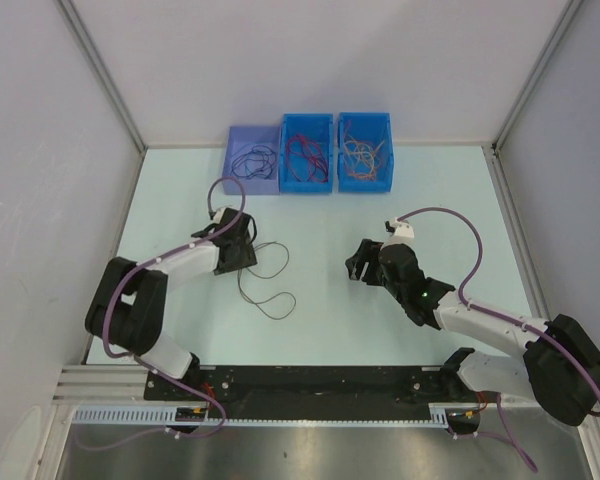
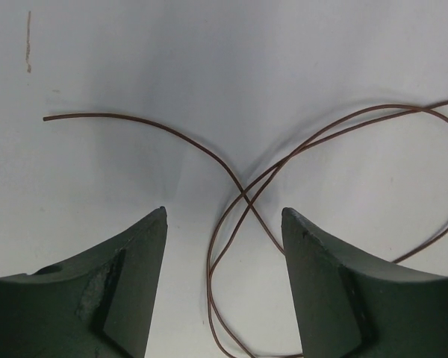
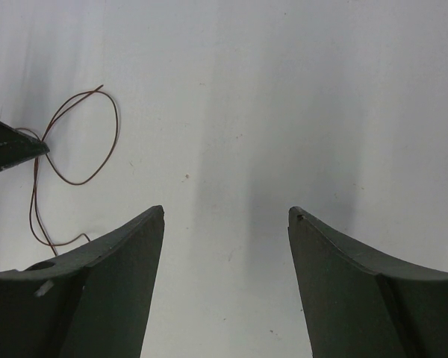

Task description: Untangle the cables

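Note:
One thin dark brown cable [image 1: 270, 290] lies in loose loops on the pale table, just right of my left gripper [image 1: 242, 250]. In the left wrist view the cable [image 2: 243, 195] crosses itself between the open jaws of the left gripper [image 2: 224, 212], with strands running down between the fingers. My right gripper [image 1: 358, 266] is open and empty over bare table, well right of the cable; its wrist view shows the cable [image 3: 75, 142] at the far left, beyond the right gripper [image 3: 226, 211]. Other cables lie in bins at the back.
Three bins stand at the table's far edge: a lilac bin [image 1: 253, 158] with black cables, a blue bin [image 1: 307, 152] with red cables, a blue bin [image 1: 365, 150] with orange cables. Grey walls close in the sides.

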Motion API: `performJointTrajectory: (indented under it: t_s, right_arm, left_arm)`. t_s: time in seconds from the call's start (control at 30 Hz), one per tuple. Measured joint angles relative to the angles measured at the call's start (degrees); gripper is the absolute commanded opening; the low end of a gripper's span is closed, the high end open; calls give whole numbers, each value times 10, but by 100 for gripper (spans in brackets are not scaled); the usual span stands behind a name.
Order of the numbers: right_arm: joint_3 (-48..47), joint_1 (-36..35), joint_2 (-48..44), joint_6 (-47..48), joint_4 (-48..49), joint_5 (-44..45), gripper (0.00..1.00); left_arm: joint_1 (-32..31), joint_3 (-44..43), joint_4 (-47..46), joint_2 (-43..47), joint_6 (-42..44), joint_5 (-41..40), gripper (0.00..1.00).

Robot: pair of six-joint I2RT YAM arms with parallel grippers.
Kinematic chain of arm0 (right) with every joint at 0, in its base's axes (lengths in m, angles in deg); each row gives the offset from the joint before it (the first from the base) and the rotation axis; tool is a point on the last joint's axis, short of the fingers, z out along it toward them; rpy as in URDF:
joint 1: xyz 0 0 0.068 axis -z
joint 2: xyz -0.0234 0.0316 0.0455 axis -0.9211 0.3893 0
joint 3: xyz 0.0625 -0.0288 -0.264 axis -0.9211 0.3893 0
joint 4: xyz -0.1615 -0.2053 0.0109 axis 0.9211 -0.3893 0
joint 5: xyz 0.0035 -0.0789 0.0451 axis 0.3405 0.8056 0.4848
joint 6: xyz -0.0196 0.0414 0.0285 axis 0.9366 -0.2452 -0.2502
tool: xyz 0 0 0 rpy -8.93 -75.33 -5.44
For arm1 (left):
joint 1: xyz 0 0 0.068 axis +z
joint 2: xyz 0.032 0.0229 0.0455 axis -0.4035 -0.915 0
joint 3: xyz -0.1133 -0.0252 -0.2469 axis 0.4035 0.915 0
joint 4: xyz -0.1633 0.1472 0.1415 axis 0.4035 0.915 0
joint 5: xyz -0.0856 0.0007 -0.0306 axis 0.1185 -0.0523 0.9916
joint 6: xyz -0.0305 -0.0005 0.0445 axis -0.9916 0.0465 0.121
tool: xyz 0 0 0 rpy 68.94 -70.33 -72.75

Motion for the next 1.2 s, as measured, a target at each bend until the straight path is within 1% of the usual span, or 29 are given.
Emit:
performJointTrajectory:
  t_s: [0.17, 0.2, 0.27, 0.3, 0.37, 0.4, 0.47, 0.77, 0.87, 1.03, 1.2]
  right_arm:
    - [0, 0, 0, 0, 0, 0, 72]
    - [0, 0, 0, 0, 0, 0, 72]
    - [0, 0, 0, 0, 0, 0, 72]
    - [0, 0, 0, 0, 0, 0, 72]
    - [0, 0, 0, 0, 0, -2, 72]
    - [0, 0, 0, 0, 0, -3, 72]
    - [0, 0, 0, 0, 0, -4, 72]
    - [0, 0, 0, 2, 0, -4, 72]
    - [0, 0, 0, 3, 0, -4, 72]
    - [0, 0, 0, 3, 0, -4, 72]
    - [0, 0, 0, 3, 0, -4, 72]
  left_arm:
    - [0, -14, 3, -34, -1, -14, 56]
    - [0, -16, 4, -36, -2, -16, 47]
    - [0, -19, 4, -40, -4, -18, 37]
    - [0, -21, 4, -41, -3, -19, 29]
    - [0, -22, 3, -43, -5, -21, 22]
    - [0, -23, 3, -44, -5, -22, 12]
    - [0, -24, 1, -45, -7, -23, 0]
    - [-2, -17, -12, -42, -5, -26, 0]
    - [-3, -16, 5, -30, -4, -25, 0]
    - [-5, -30, 53, 53, 2, -24, 0]
    - [-5, -92, 83, 135, 11, -26, 0]
